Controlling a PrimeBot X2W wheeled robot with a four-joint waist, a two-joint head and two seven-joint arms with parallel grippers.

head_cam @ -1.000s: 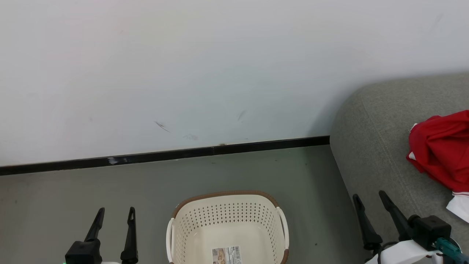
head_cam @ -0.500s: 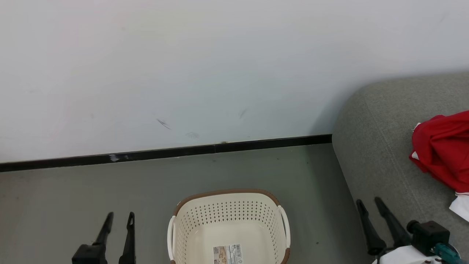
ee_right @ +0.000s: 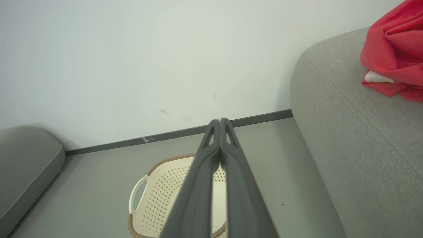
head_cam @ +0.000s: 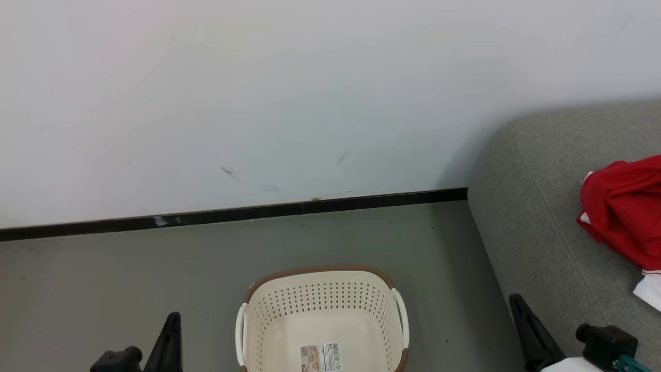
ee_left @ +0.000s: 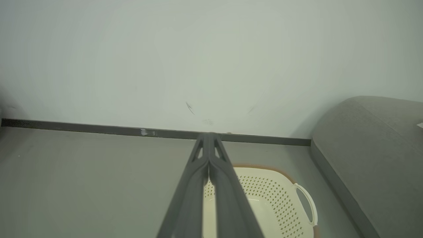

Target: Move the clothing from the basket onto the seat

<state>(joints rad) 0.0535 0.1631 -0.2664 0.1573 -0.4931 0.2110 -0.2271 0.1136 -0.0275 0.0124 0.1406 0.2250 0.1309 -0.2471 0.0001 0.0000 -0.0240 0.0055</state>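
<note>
- Soft bright red sports clothing with white panels (head_cam: 622, 206) is seen bunched on the large grey fabric-upholstered seat (head_cam: 537, 217); the cream perforated plastic basket (head_cam: 320, 270) is seen empty.
- The left end effector (ee_left: 209, 136) and the right end effector (ee_right: 219, 121) are pressed together, holding nothing.
- The fabric is judged light and limp; a raised fold is best pinched.

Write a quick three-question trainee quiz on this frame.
1. True or false: no clothing shows in the basket; its floor bears just a label.
2. Where does the red clothing lie? A) on the floor B) on the seat C) over the basket's rim
3. Fill in: the left gripper and the right gripper are both ____.
Key: 1 true; 2 B; 3 shut.
</note>
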